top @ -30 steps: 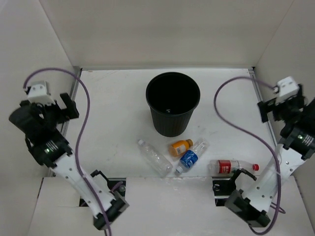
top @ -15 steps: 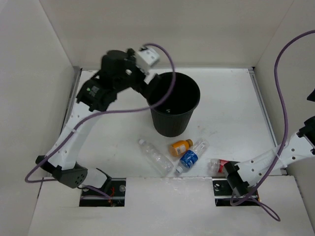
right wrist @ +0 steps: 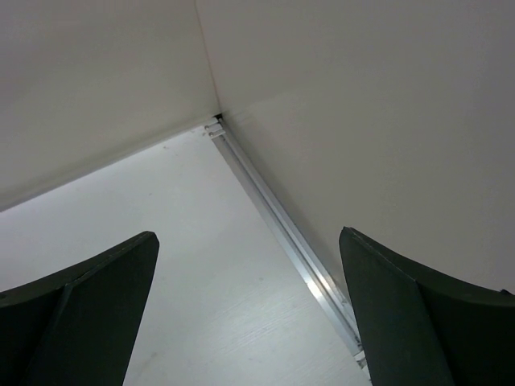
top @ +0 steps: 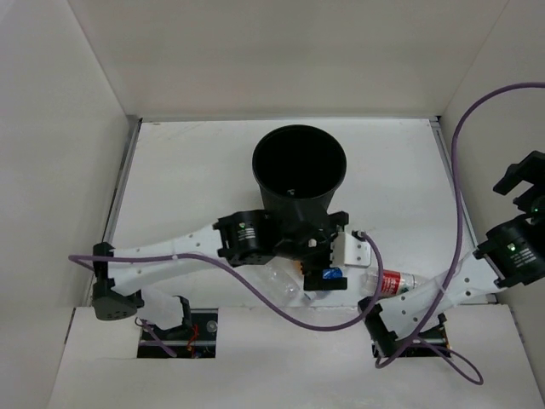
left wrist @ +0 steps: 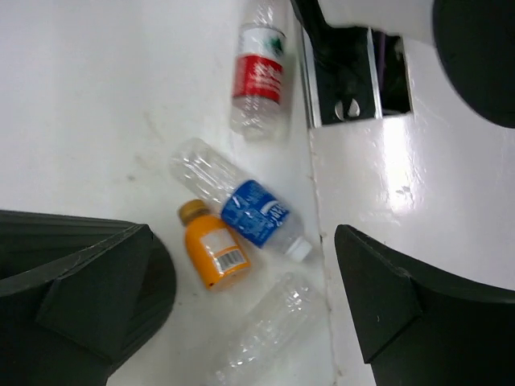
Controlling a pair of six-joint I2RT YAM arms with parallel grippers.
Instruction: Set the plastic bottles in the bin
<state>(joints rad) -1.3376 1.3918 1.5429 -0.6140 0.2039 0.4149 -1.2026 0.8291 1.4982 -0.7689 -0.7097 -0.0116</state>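
Note:
The black bin (top: 298, 175) stands upright mid-table. Four bottles lie in front of it. In the left wrist view I see the red-label bottle (left wrist: 257, 76), the blue-label bottle (left wrist: 241, 211), the short orange bottle (left wrist: 213, 249) and the plain clear bottle (left wrist: 261, 334). My left gripper (left wrist: 249, 314) is open and empty, hovering above the orange, blue-label and plain bottles. In the top view it (top: 328, 251) hides the orange bottle; the red-label bottle (top: 393, 281) lies to its right. My right gripper (top: 521, 186) is open and empty, raised at the far right.
The right wrist view shows only the table's far right corner, the white walls and an aluminium rail (right wrist: 282, 217) along the edge. A dark cutout (left wrist: 354, 72) by the right arm's base lies near the red-label bottle. White walls enclose the table.
My left arm has swung from beside the bin's left rim down to above the bottles in front of the bin. My right arm has shifted slightly at the right edge. The bottles have not moved.

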